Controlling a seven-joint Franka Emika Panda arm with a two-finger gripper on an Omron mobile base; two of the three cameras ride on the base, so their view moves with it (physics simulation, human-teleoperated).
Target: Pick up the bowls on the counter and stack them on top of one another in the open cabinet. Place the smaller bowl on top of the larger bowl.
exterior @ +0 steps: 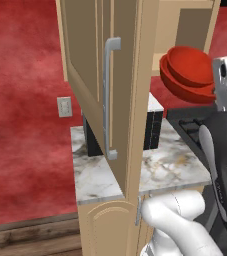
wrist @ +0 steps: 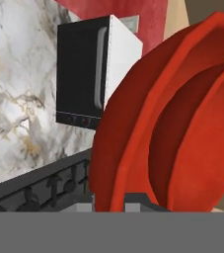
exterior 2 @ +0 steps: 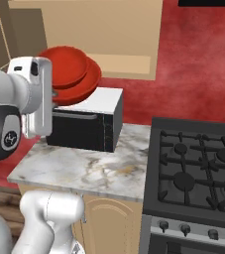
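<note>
Hand [wrist: 109,201] clamped on the rim of the larger bowl [wrist: 128,128], fingers [wrist: 84,207] barely rising at the bottom edge of the hand view, one each side of the red wall. Smaller bowl [wrist: 192,148] nested inside the larger one, both tilted somewhat, openings facing mostly up. Held high above the bench [exterior 2: 84,168], level with the open cabinet [exterior: 182,30]; in the left base view the larger bowl [exterior: 185,87] and smaller bowl [exterior: 190,65] just at the cabinet's lower front edge, whether touching the shelf cannot be told. Cabinet door [exterior: 100,85] swung out, its grey bar handle [exterior: 110,100] facing the camera, door edge close beside the bowls' left. From the right base view, larger bowl [exterior 2: 82,84] and smaller bowl [exterior 2: 64,62] partly covered by the white wrist. Below them a black-and-white microwave [exterior 2: 86,121] on the marble, open slab in front of it. Stovetop [exterior 2: 198,168] to the right, cut off at the frame edge. Cabinet interior mostly hidden by door and arm.
</note>
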